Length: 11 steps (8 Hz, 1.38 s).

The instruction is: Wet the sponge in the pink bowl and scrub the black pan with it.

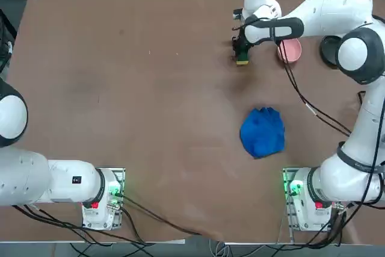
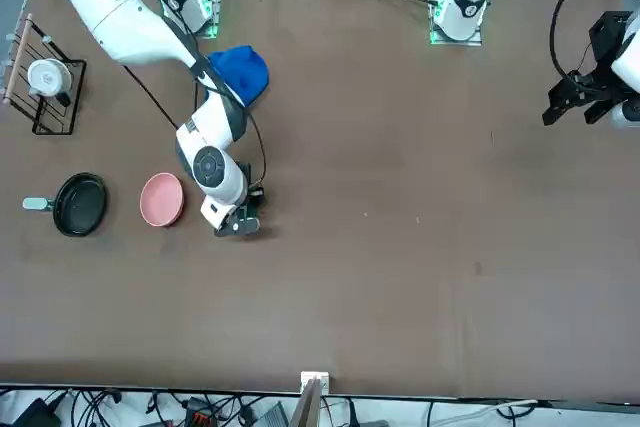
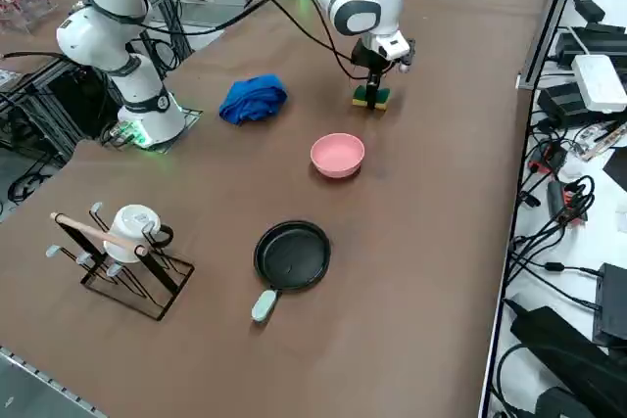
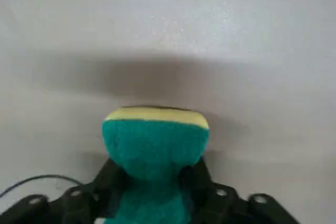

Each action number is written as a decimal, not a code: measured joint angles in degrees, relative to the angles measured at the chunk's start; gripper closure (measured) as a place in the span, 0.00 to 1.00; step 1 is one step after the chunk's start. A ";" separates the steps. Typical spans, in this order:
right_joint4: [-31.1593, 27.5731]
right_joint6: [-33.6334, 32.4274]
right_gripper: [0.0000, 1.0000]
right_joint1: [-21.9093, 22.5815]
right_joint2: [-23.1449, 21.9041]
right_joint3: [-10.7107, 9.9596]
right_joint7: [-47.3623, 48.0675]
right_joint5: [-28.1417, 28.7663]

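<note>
Right side view: the sponge (image 3: 371, 99), its green body edged with yellow, is held at the far end of the right arm (image 3: 370, 5), with the yellow side facing down toward the tabletop (image 3: 421, 242). In the right wrist view, the right gripper (image 4: 155, 182) has its jaws part-way open, closed on the sponge from both sides; the green part narrows where they press and swells out beyond them, and a soft shadow falls on the surface past the yellow edge. Whether the sponge touches the tabletop, I cannot tell. Going by a clock face laid over the right side view and centred on the sponge, the pink bowl (image 3: 337, 155) stands near, at 7 o'clock, upright and apart from it. Farther along at 7 o'clock lies the black pan (image 3: 292, 254), open side up, its pale handle (image 3: 265, 305) also pointing to 7 o'clock from the pan. The blue cloth (image 3: 253, 99) lies bunched at 9 o'clock, and well apart at 8 o'clock stands the black wire rack (image 3: 157, 302) with a white mug (image 3: 134, 231) in it. In the top view, the bowl and then the pan sit at 3 o'clock from the sponge, while the cloth lies between 5 and 6 o'clock.
</note>
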 joint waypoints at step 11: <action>5.09 -16.26 0.00 -5.36 -19.32 0.42 -4.07 2.23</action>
